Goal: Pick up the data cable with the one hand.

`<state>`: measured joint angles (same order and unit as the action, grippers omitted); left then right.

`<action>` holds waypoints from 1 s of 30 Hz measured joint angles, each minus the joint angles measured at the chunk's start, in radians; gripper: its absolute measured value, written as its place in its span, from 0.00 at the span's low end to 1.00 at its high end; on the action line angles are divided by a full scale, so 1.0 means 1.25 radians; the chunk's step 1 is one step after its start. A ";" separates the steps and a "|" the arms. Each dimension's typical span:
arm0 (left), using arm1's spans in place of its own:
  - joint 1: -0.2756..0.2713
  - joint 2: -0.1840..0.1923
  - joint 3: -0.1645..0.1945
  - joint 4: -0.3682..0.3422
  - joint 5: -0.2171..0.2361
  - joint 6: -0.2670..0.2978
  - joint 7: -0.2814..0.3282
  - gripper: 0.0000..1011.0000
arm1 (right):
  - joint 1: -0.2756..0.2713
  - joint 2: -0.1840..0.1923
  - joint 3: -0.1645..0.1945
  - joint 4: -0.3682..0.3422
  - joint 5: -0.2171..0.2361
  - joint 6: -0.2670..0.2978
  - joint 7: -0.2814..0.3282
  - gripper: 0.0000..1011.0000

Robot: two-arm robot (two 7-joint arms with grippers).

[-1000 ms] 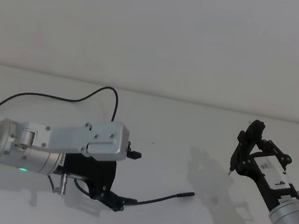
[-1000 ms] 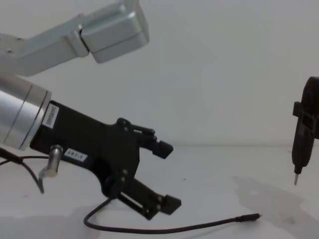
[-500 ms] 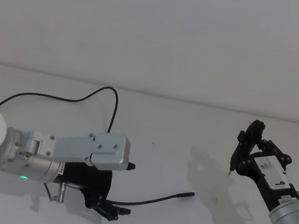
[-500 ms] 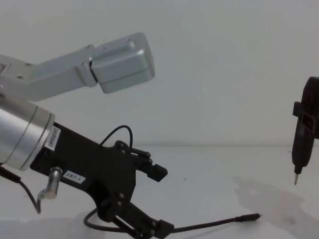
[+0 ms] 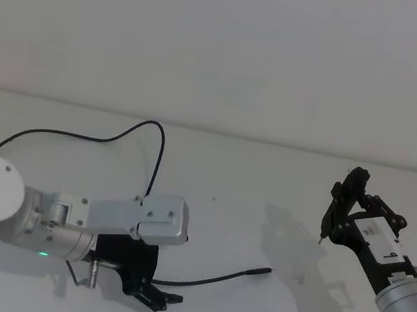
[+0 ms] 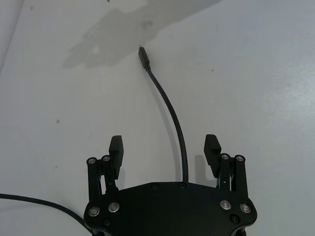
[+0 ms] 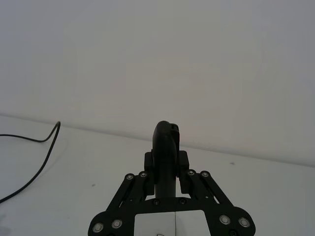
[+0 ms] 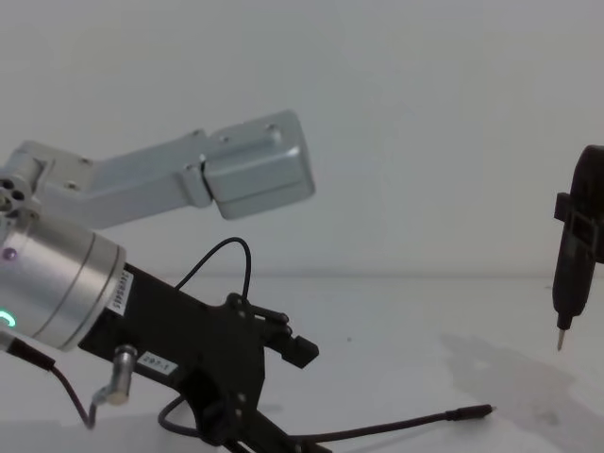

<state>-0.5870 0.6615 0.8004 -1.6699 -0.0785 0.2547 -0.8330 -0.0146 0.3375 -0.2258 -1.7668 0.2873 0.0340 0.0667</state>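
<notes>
Compared with one second ago, the left claw (image 6: 164,147) has come down toward the table (image 5: 267,180) and has drawn a little back along the cable (image 6: 170,108), away from the plug (image 6: 143,53). In the chest view it now sits so low that its lower finger goes under the edge of the picture. The plug itself has not moved; it lies flat on the table at the same place as before, so nothing was pulled or lifted.

The claw is spread wide, and in the left wrist view its two fingers (image 6: 116,147) stand on either side of the cable, with the cable passing between them, nearer to one finger than to the other. It touches neither finger, as far as I can see. From the plug the cable bends gently back into the claw and then goes on behind it in a long loop.

I judge that the approach is almost finished: the claw is in place for closing, but the cable is not yet gripped.

The right claw (image 7: 166,129) hangs well apart from the plug, on the robot's right, above the table, with its fingers closed on a black tool with a metal tip.
</notes>
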 joint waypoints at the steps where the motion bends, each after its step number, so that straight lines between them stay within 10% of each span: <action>1: 0.000 -0.003 0.002 0.003 0.003 0.002 0.002 0.99 | 0.000 0.000 0.000 0.000 0.000 0.000 0.000 0.27; 12: -0.001 -0.023 0.010 0.024 0.024 0.010 0.016 0.98 | 0.000 0.000 0.000 0.000 0.000 0.000 0.000 0.27; 30: 0.000 -0.036 0.015 0.037 0.036 0.014 0.024 0.49 | 0.000 0.000 0.000 0.000 0.000 0.000 0.000 0.27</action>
<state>-0.5871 0.6164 0.8189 -1.6239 -0.0338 0.2722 -0.8028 -0.0147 0.3374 -0.2258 -1.7667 0.2873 0.0340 0.0667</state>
